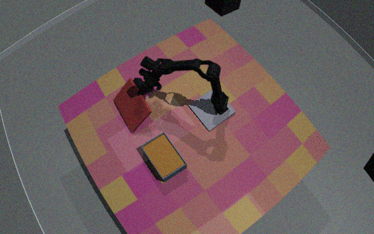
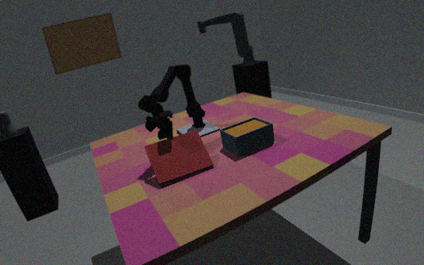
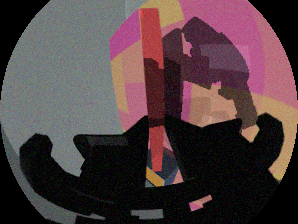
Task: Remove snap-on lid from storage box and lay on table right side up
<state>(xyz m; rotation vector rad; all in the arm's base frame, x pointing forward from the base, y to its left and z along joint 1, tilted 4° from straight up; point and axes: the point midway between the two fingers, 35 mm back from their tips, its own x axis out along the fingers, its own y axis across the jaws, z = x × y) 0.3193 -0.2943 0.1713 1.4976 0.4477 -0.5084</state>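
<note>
Lid point(image 2: 179, 157) first: the red panel is pinched by its upper edge in my hand point(image 1: 141, 86), fingers pressed onto it from both faces. It hangs tilted, high edge at my fingers, low edge down at or just above the desk point(image 2: 321, 154); I cannot tell whether that low edge touches. It sits well apart from the storage box point(image 1: 163, 157), which stands open with its orange inside showing.

Judging by its look, the lid is a thin, stiff, flat sheet, probably light. It keeps its plane while held by one edge, with no visible sag, so I expect it to behave like a rigid plate. Held at the rim like this it has a long lever below my fingers, so it may swing or pivot in the grip if I move fast. In the wrist view it shows as a narrow red strip point(image 3: 153, 76) running away from the fingers, edge-on. A smooth face could slip, so I would keep the pinch firm until the low edge bears on the desk, then tip it down flat.

Count: one lid, one storage box, one hand. My arm stands on one grey base plate point(image 1: 227, 115). One checkered desk.
</note>
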